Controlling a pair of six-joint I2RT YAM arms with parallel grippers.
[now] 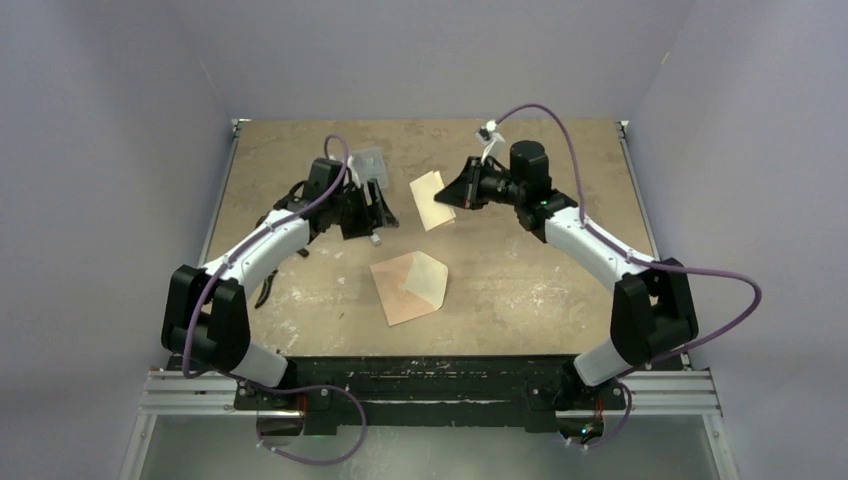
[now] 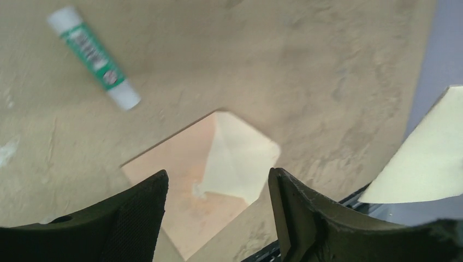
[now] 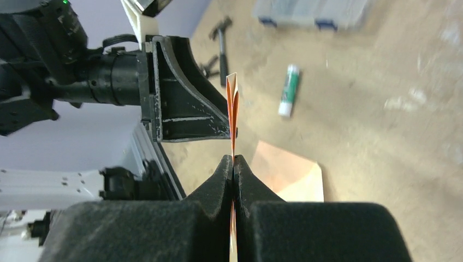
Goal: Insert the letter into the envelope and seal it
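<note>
Down onto a tan, mottled worktop (image 1: 540,260): scuffed, with pale smears here and there, and boxed in on three sides by plain lavender-grey walls (image 1: 420,50). Metal rails (image 1: 660,395) along the bottom edge, under the arm bases.

Lower centre of the top view: envelope (image 1: 410,287) flat on the worktop, flap open, cream inner face up and pointing right. Same envelope (image 2: 218,174) low in the left wrist view, framed between the two fingers.

Upper centre: letter (image 1: 432,200) up off the surface, pinched at its right edge by the right end effector (image 1: 455,190). From the right wrist, jaws of that end effector (image 3: 233,164) clamped tight on the letter (image 3: 233,109), seen edge-on and upright, two layers parting at the top.

Left end effector (image 1: 365,212) just left of the letter, spread wide, nothing between the fingers (image 2: 142,213).

Green-and-white glue stick (image 2: 93,57) lying upper left in the left wrist view. Clear plastic box (image 1: 368,163) towards the far edge of the worktop.
</note>
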